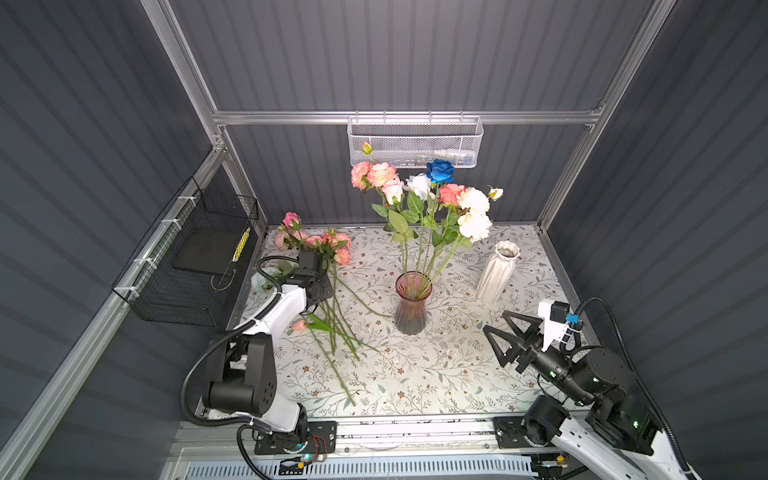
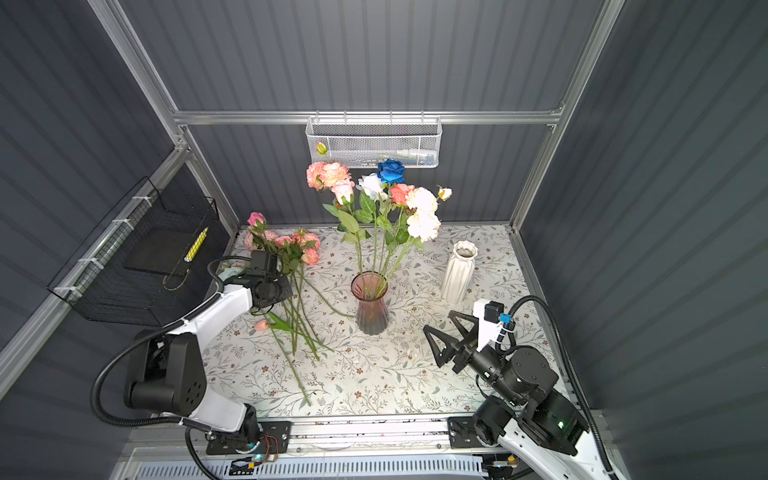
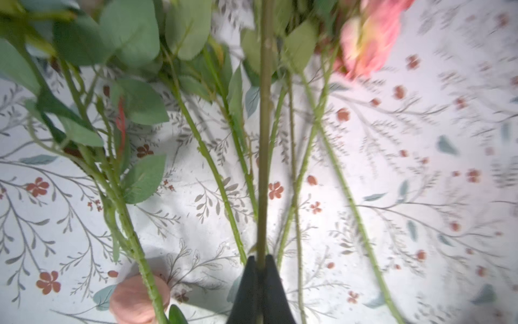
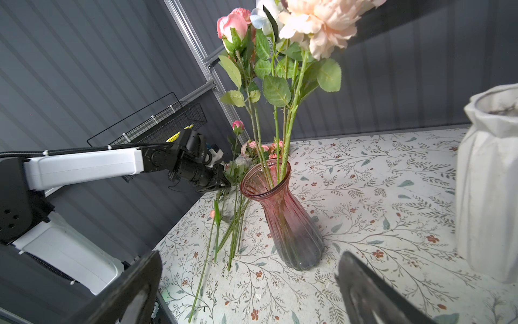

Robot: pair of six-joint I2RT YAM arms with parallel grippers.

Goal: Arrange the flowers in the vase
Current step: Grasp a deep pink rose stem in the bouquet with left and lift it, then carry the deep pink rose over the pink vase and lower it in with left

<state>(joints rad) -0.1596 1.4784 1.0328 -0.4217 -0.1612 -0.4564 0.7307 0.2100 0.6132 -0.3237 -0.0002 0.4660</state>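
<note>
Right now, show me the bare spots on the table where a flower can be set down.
Bare: the front strip of the table, between the loose flowers and the right end effector; also the gap between the pink vase and white vase. Crowded: the left side, under stems.

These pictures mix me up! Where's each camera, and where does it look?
Both top views: overhead, facing down on the floral table; left arm, right arm show.
Left wrist: faces down past shut left pincer on a green flower stem.
Right wrist: low, facing the pink ribbed glass vase; open right pincer shows.
Top views share that vase.
</note>
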